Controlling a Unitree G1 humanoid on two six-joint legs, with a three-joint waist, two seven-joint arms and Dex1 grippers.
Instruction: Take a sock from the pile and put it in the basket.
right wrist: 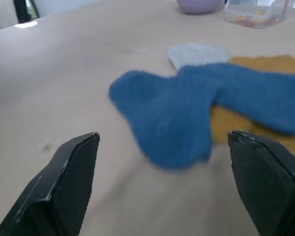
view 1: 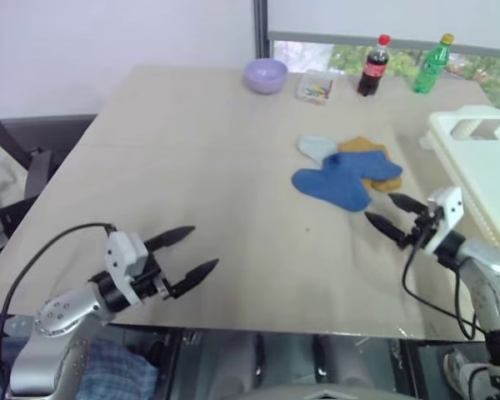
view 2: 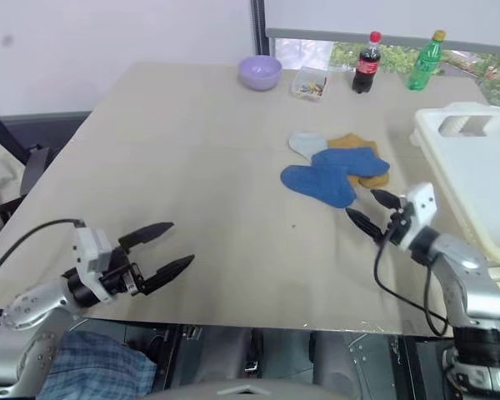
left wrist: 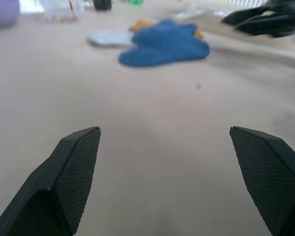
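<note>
The small flat pile of overlapping knit ankle socks (view 1: 347,173) lies on the pale beige tabletop (view 1: 192,158) toward its right edge, roughly midway between the near and far edges; a royal blue sock (right wrist: 172,118) sits on top and spreads furthest toward the near edge, a mustard yellow one (right wrist: 265,66) shows beneath it, and a pale grey-blue one (right wrist: 196,53) pokes out on the far side. The large white plastic laundry basket (view 1: 483,167) with a thick rim and a handle cut-out stands just past the table's right edge, near the pile.

The socks look light, limp and soft; they will likely fold and drape when lifted rather than keep their shape, and one may drag a neighbour along where they overlap; the blue sock's free rounded end, clear of the others, seems the safest place to pinch.

The right gripper (view 1: 397,216) hovers just short of that end, its two black fingers spread wide and empty; the left gripper (view 1: 189,255) hangs near the table's near left corner, likewise spread and holding nothing.

The basket is cut off by the frame, so its inside and far wall cannot be judged; how many socks lie under the blue one is hidden; no dark green sock can be made out.
</note>
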